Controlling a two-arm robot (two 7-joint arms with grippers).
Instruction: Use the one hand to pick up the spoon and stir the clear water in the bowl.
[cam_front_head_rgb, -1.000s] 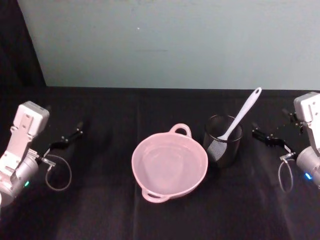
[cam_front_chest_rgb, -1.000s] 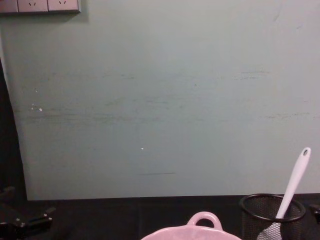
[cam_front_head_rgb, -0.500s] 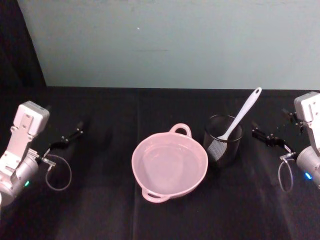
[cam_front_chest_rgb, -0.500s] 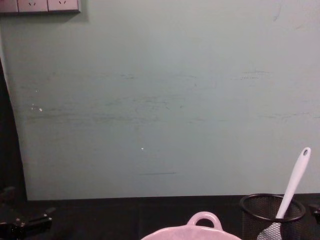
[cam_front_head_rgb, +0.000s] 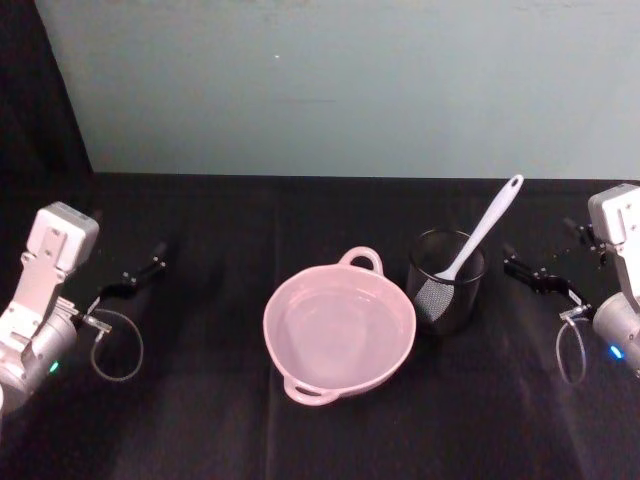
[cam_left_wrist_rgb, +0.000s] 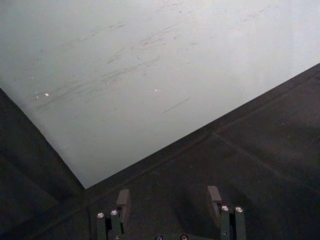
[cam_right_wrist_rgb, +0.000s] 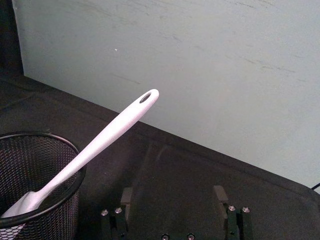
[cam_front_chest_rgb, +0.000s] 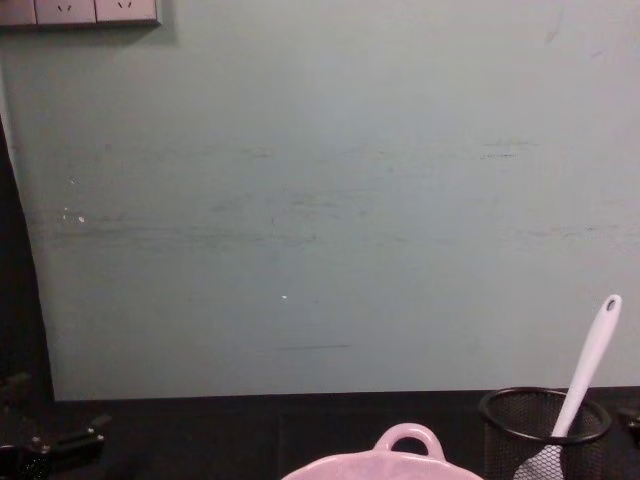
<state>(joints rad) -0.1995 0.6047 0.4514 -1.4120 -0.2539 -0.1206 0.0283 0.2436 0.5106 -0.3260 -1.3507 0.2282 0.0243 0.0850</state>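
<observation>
- Although half a second has passed, almost nothing has changed: the right end effector (cam_front_head_rgb: 535, 277), at the right edge of the head view, sits no nearer the black wire-mesh cup (cam_front_head_rgb: 445, 281) than before, fingers spread and empty.
- The spoon (cam_front_head_rgb: 481, 231) stands as it did, blade down in the cup, its handle leaning toward the upper right; the pink bowl (cam_front_head_rgb: 338, 328) of water sits centre frame, just left of the cup.
- The left end effector (cam_front_head_rgb: 130, 280) stays parked at mid-left, open, holding nothing.
- Judging by this, the reach has not yet begun; grasping and stirring remain.
</observation>
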